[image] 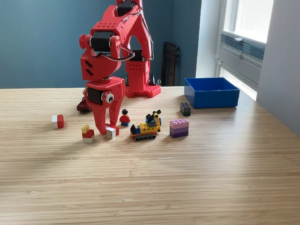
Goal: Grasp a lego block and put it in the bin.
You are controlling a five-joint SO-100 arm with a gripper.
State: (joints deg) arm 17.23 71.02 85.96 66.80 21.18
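Red gripper (107, 127) is down at table level, fingertips straddling a small red-and-white block (112, 131). Can't tell whether the jaws have clamped it or just sit around it. Looks like the grasp step. Blue bin (212, 92) sits well apart, toward the exterior view's right and further back. Next move, as I read it: confirm the pinch, lift straight up, clear the little figure (124, 117) and yellow vehicle (146, 126) just beside, then swing over to the bin.

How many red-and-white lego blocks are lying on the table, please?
3: one red-and-white block far on the exterior view's left, one with a yellow top, one at the gripper tips. Others may hide behind the arm.
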